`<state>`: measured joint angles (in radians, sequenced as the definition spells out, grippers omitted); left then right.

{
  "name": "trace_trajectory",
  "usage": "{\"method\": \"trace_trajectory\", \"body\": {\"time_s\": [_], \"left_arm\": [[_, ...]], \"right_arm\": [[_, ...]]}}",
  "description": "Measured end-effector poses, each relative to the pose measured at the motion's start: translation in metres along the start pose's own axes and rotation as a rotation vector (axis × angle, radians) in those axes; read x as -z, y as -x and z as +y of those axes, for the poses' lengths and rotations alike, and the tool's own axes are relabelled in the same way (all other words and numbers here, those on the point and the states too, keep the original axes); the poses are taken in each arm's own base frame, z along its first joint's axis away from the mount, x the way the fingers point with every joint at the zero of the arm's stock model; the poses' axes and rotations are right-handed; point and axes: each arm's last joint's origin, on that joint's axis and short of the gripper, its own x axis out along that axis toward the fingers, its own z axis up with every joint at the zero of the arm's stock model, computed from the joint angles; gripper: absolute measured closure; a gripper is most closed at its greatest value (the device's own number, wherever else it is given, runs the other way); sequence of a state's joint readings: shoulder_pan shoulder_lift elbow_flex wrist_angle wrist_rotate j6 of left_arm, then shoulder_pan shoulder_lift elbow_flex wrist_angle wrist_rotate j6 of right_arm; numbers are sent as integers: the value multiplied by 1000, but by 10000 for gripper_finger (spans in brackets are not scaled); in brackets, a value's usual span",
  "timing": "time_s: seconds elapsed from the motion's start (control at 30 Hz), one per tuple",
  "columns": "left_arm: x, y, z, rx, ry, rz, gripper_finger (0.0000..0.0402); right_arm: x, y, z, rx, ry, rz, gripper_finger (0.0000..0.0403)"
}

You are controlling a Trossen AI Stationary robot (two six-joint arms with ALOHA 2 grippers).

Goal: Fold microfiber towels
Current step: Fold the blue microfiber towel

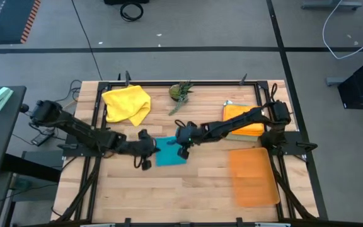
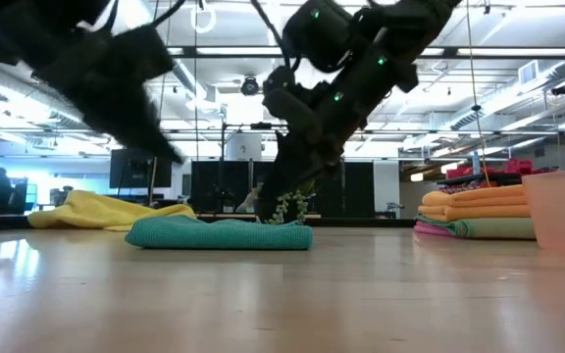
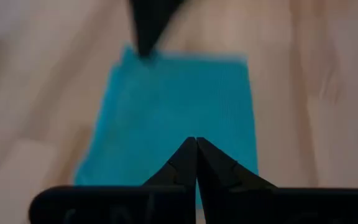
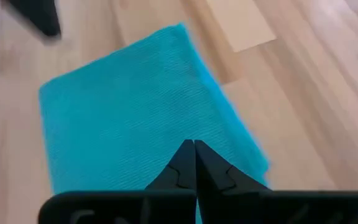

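Folded teal towel mid-table, between both grippers.

Left gripper pressed together, empty, above the towel's near edge; right gripper likewise closed over its opposite side. Yellow towel crumpled at the back; folded stack off to the right.

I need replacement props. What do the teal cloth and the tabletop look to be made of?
Folded teal cloth: soft woven or knit fabric, matte, likely microfibre; fine ribbed texture and plump rounded edges show. Pale wooden tabletop: looks like jointed wood planks with a smooth, slightly glossy finish; grain lines and plank seams are visible.
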<state>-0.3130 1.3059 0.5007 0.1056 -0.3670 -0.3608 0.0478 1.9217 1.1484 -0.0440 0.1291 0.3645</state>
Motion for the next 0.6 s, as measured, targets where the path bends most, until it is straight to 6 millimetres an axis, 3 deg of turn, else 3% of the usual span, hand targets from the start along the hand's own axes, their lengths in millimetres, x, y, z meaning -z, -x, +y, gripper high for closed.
{"method": "trace_trajectory", "body": {"time_s": [0.1, 0.23, 0.43, 0.6], "left_arm": [[10, -6, -5, -9, -32, 43, 390], [16, -18, 0, -87, -62, 77, 395], [14, -34, 25, -131, -56, 120, 389], [15, -39, 37, -92, -19, 168, 392]], "right_arm": [[1, 0, 4, -56, 2, 13, 403], [10, 6, 38, -146, 1, -6, 403], [23, 8, 74, -29, -141, -172, 403], [31, 5, 85, -23, -211, -207, 403]]}}
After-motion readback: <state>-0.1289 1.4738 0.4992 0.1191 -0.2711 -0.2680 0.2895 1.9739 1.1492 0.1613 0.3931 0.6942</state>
